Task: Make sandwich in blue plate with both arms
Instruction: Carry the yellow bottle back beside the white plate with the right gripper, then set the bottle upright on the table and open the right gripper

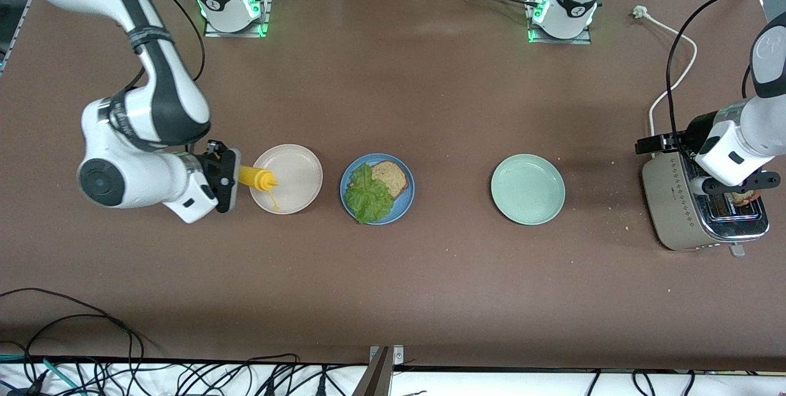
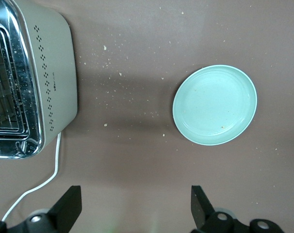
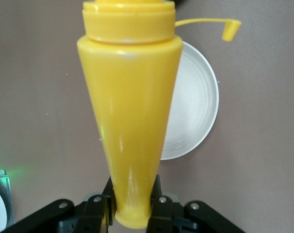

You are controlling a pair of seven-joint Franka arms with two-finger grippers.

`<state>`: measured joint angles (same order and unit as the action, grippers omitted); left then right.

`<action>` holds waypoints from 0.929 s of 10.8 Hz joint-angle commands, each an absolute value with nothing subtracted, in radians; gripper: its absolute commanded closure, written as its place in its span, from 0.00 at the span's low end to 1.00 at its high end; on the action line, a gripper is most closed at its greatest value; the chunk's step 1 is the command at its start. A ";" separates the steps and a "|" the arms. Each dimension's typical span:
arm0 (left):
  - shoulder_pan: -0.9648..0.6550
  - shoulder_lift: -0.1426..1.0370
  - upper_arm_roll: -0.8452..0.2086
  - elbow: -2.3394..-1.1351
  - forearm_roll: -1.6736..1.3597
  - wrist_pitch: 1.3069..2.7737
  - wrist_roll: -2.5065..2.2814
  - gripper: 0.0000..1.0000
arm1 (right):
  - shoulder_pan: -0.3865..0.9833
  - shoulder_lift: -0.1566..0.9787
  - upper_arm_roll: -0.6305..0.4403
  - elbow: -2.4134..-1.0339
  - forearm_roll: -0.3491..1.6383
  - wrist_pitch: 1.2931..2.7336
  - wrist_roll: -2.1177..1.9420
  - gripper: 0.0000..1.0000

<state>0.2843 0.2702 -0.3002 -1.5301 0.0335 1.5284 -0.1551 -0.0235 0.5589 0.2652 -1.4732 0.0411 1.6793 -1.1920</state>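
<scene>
— Two grippers, what has each got?
— The right gripper (image 3: 132,213) is clamped on a yellow squeeze bottle (image 1: 256,178), its cap end over the beige plate (image 1: 301,166). The left gripper (image 1: 737,186) hangs with jaws spread and nothing in them over the toaster (image 1: 681,212).
— And the sandwich?
— Half built, I'd say: one bread slice (image 1: 392,176) and a lettuce leaf (image 1: 367,194) lie on the blue plate (image 1: 406,202), between the beige plate and the pale green plate (image 1: 528,189).
— Next move?
— Probably setting the bottle down, then the second slice out of the toaster.

No readable text, label, brand or number on anything in view.
</scene>
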 commanded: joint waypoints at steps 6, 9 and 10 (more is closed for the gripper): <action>0.287 0.264 -0.304 -1.534 0.060 1.525 -0.137 0.01 | -0.276 0.714 0.290 -1.480 0.329 1.690 -1.812 1.00; 0.285 0.264 -0.304 -1.536 0.060 1.525 -0.137 0.01 | -0.314 0.810 0.291 -1.439 0.423 1.684 -1.974 1.00; 0.287 0.265 -0.304 -1.536 0.060 1.525 -0.137 0.01 | -0.325 0.833 0.291 -1.431 0.446 1.683 -2.017 1.00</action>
